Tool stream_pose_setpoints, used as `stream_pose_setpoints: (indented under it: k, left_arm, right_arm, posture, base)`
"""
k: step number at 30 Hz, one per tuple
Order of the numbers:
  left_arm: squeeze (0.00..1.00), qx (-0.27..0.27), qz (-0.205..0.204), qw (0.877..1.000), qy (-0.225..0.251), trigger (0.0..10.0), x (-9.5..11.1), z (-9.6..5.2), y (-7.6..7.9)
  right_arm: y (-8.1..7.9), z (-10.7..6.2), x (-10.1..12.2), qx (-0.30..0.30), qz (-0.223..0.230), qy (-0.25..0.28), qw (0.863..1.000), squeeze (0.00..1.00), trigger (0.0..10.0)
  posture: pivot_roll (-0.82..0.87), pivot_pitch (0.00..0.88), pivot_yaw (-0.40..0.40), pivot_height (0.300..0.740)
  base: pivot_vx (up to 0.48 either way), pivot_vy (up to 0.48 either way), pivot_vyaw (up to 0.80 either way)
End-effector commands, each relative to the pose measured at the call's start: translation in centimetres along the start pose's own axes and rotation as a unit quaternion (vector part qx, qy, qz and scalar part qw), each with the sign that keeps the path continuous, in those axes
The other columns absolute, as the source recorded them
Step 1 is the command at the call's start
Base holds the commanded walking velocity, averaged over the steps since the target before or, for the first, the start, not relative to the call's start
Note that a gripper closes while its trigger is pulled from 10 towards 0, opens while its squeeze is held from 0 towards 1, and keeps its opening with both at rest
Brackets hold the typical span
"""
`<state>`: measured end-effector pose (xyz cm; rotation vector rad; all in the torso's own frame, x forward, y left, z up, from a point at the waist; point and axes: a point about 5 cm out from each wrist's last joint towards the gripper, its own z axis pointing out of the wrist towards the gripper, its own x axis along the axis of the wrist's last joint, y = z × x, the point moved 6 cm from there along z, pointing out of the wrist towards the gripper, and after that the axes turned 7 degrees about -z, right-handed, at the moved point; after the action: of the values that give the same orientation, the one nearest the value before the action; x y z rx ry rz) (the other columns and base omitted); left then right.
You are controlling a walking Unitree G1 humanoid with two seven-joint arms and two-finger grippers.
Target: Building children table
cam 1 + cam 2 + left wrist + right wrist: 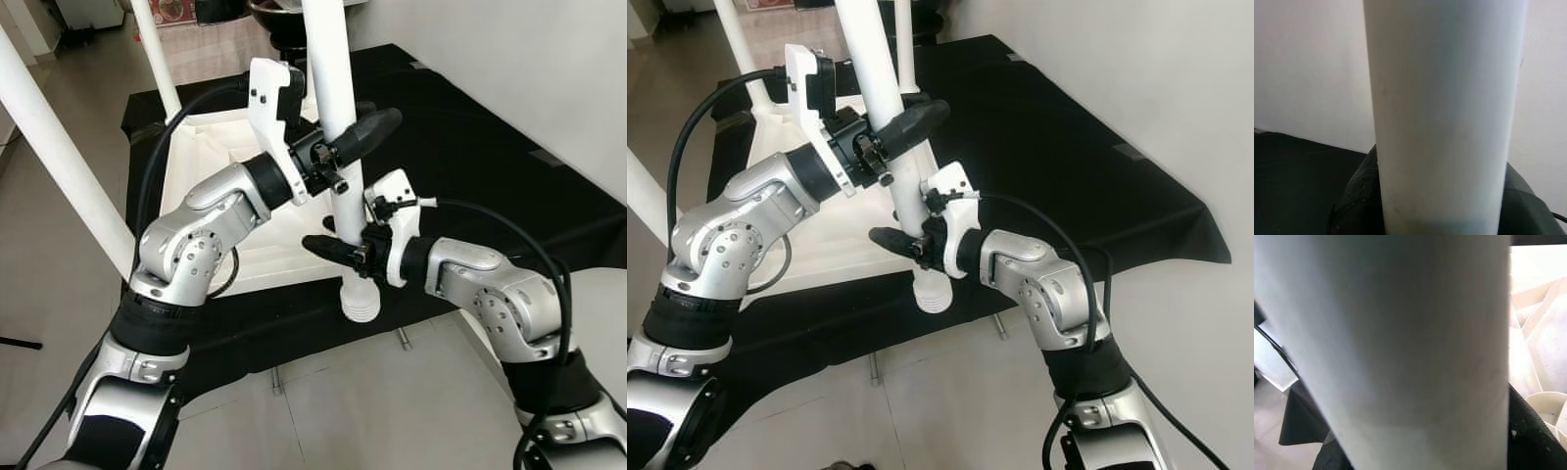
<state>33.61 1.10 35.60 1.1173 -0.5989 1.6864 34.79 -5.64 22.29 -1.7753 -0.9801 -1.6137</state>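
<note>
Black fingers (377,125) of the left gripper (345,142) are clamped around a white table leg (333,108), one finger passing across its front; lower on the same leg, the fingers of the right gripper (343,247) are closed on it too, one dark fingertip (318,245) jutting out to the robot's left.

The leg is a smooth, round white plastic tube, held nearly upright and leaning slightly. Its lower end (360,302) is ribbed with screw threads and hangs free just past the near edge of the upturned white tabletop (201,157), above the edge of a black cloth (460,147). The tabletop lies underside up on that cloth, its ribs and raised walls showing. Three more white legs stand from it: one (157,59) at each far corner and one (59,147) slanting across on the robot's left.

The left arm (196,235) bends up from the elbow, its wrist turned so the white camera block stands above the grip. The right arm (500,294) reaches in from the right, forearm roughly level, a black cable arcing over it.

The left wrist view has the tube (1444,117) close against a pale wall (1308,68), with the black cloth (1298,181) below. The right wrist view shows the tube (1400,342) blurred and very near, with part of the tabletop's ribbed underside (1537,347) and a round socket (1547,406) beside it.
</note>
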Motion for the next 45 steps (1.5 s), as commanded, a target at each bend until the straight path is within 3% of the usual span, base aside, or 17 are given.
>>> stream_pose_setpoints:
  k: [1,2,3,4,5,12,16,21,25,26,27,28,30,33,36,38,45]
  left_arm:
    - [0.0,-0.028,0.009,0.998,0.048,0.0,2.0,0.7,1.3]
    - [0.0,-0.028,0.009,0.998,0.048,0.0,2.0,0.7,1.3]
    - [0.49,-0.016,0.006,0.998,0.064,4.9,2.6,0.6,0.8]
    - [0.49,-0.016,0.006,0.998,0.064,4.9,2.6,0.6,0.8]
    - [1.0,-0.001,-0.002,0.997,0.082,10.0,3.4,0.3,0.1]
    - [1.0,0.086,-0.031,0.979,0.182,10.0,8.1,-3.7,-3.2]
    - [1.0,0.097,-0.026,0.977,0.187,10.0,8.5,-4.5,-3.4]
    - [1.0,0.152,-0.008,0.967,0.205,10.0,9.1,-7.2,-4.1]
    - [1.0,0.267,0.011,0.947,0.18,10.0,6.1,-9.7,-6.2]
    - [0.23,0.292,0.012,0.942,0.165,10.0,4.6,-10.3,-6.6]
    - [0.0,0.326,0.008,0.935,0.138,10.0,2.4,-11.1,-7.0]
    - [0.0,0.326,0.008,0.935,0.138,10.0,2.4,-11.1,-7.0]
    - [0.0,0.365,-0.004,0.926,0.096,10.0,-1.6,-12.7,-6.9]
    - [0.0,0.391,-0.008,0.918,0.059,10.0,-4.5,-14.2,-6.3]
    - [0.0,0.404,-0.001,0.914,0.038,10.0,-5.7,-14.9,-6.1]
    - [0.0,0.414,-0.006,0.91,-0.013,10.0,-8.2,-17.3,-4.6]
    - [0.0,0.415,-0.002,0.909,-0.038,10.0,-9.5,-18.2,-3.0]
  right_arm:
    - [-1.5,0.9,0.5,0.035,0.008,0.014,0.999,0.0,0.0]
    - [-1.5,0.9,0.5,0.035,0.008,0.014,0.999,0.0,0.0]
    - [-1.4,0.9,0.5,0.03,0.005,0.015,0.999,0.0,0.0]
    - [-1.4,0.9,0.5,0.03,0.005,0.015,0.999,0.0,0.0]
    - [-1.1,0.9,0.6,0.023,0.003,0.018,1.0,0.0,0.0]
    - [2.3,0.6,1.5,-0.059,0.004,0.045,0.997,0.0,0.0]
    - [3.0,0.4,1.7,-0.077,0.008,0.052,0.996,0.0,0.0]
    - [6.3,-0.8,2.9,-0.158,0.024,0.095,0.983,0.0,0.0]
    - [8.6,-2.3,5.9,-0.212,0.067,0.183,0.958,0.0,0.0]
    - [9.0,-2.6,6.4,-0.217,0.082,0.201,0.952,0.0,9.0]
    - [9.1,-2.8,6.9,-0.219,0.082,0.214,0.948,0.0,10.0]
    - [9.1,-2.8,6.9,-0.219,0.082,0.214,0.948,0.0,10.0]
    - [8.5,-2.7,7.4,-0.211,0.063,0.225,0.949,0.0,10.0]
    - [7.0,-2.3,7.2,-0.182,0.04,0.226,0.956,0.0,10.0]
    - [6.2,-2.1,7.0,-0.167,0.03,0.225,0.96,0.0,10.0]
    - [3.5,-0.9,5.3,-0.112,-0.013,0.192,0.975,0.0,10.0]
    - [2.7,-0.6,5.1,-0.09,-0.005,0.197,0.976,0.0,10.0]
  posture:
    - [-0.11,0.112,0.025,0.74]
    - [-0.11,0.112,0.025,0.74]
    - [-0.1,0.11,0.028,0.74]
    - [-0.1,0.11,0.028,0.74]
    - [-0.1,0.107,0.03,0.74]
    - [-0.09,0.104,0.031,0.74]
    - [-0.09,0.104,0.028,0.74]
    - [-0.08,0.1,0.024,0.74]
    - [-0.08,0.098,0.024,0.74]
    - [-0.08,0.098,0.024,0.74]
    - [-0.08,0.099,0.024,0.74]
    - [-0.08,0.099,0.024,0.74]
    - [-0.08,0.104,0.028,0.74]
    - [-0.08,0.107,0.028,0.74]
    - [-0.07,0.112,0.028,0.74]
    - [-0.06,0.119,0.03,0.74]
    - [-0.05,0.121,0.032,0.74]
  base:
    - [0.0,0.0,0.0]
    - [0.0,0.0,0.0]
    - [0.0,0.0,0.0]
    - [0.0,0.0,0.0]
    - [0.0,0.0,0.0]
    - [0.0,0.0,0.0]
    - [0.0,0.0,0.0]
    - [0.0,0.0,0.0]
    - [0.0,0.0,0.0]
    - [0.0,0.0,0.0]
    - [0.0,0.0,0.0]
    - [0.0,0.0,0.0]
    - [0.0,0.0,0.0]
    - [0.0,0.0,0.0]
    - [0.0,0.0,0.0]
    - [0.0,-0.234,0.24]
    - [0.0,-0.469,0.8]
